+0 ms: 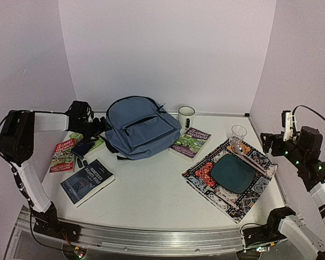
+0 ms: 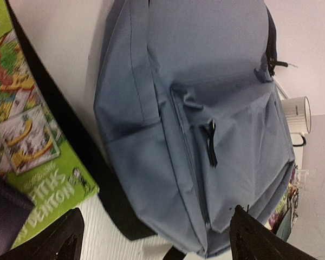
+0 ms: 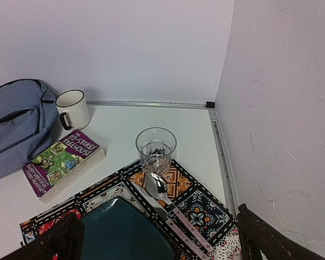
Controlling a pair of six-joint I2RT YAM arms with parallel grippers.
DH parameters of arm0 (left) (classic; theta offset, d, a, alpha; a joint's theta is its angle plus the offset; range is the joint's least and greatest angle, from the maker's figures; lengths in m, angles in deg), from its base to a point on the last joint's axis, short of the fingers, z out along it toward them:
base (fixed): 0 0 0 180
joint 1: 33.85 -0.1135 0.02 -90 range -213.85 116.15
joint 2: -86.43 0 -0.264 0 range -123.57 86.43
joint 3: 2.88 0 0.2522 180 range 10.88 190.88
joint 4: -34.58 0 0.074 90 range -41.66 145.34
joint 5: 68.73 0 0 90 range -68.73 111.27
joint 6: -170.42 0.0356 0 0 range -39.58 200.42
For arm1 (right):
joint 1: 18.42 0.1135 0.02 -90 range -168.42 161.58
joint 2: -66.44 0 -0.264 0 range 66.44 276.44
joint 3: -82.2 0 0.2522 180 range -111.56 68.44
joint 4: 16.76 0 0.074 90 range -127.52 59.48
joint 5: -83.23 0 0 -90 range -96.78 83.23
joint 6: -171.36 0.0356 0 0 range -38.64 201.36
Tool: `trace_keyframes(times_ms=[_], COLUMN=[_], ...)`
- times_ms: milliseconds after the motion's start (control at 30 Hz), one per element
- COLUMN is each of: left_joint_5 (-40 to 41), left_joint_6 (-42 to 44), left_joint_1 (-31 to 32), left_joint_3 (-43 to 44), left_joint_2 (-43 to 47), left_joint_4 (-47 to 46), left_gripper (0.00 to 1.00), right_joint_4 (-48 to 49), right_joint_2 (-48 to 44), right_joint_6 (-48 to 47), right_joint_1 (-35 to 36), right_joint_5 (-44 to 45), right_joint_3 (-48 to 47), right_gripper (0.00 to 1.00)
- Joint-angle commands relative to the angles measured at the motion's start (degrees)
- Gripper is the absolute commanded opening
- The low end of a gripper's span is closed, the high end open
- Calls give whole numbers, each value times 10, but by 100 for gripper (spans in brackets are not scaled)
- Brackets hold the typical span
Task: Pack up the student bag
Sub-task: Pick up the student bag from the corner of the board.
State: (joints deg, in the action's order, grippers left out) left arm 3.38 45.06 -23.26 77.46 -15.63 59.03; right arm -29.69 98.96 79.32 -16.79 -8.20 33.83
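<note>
- bag (image 1: 141, 127): upper centre of top view, lying on table (image 1: 151, 189), front pocket facing up.
- left gripper (image 1: 97, 127): middle left of frame, just beside bag's left edge; fingers spread wide, nothing held.
- right gripper (image 3: 162, 232): right edge of top view, well apart from bag; fingers spread wide, empty.
- mug (image 1: 186, 115) near bag's upper right; book (image 1: 189, 142) between bag and mat (image 1: 206, 187).
- mat, lower right: plate (image 1: 231, 174), glass (image 1: 239, 133), spoon (image 3: 162, 189) on it.
</note>
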Motion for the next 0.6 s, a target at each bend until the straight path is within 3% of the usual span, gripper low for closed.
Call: trace_keyframes(times_ms=[0,300,467,567], left_joint_5=[0,10,-44,-82], left_joint_6=[3,31,35,30], left_joint_1=[-7,-21,-24,-23], left_joint_3=[129,291,354,381], left_joint_2=[-96,-246,-316,-346], left_joint_4=[-10,22,30,31], left_gripper=[94,93,92,84], right_joint_4=[8,3,3,3], right_joint_2=[-2,-4,0,3], right_joint_6=[-9,-10,-11,-13], right_joint_1=[0,0,0,0], right_joint_5=[-16,-16,-19,-23], right_joint_3=[-8,-8,-6,-7], right_gripper=[98,98,98,98])
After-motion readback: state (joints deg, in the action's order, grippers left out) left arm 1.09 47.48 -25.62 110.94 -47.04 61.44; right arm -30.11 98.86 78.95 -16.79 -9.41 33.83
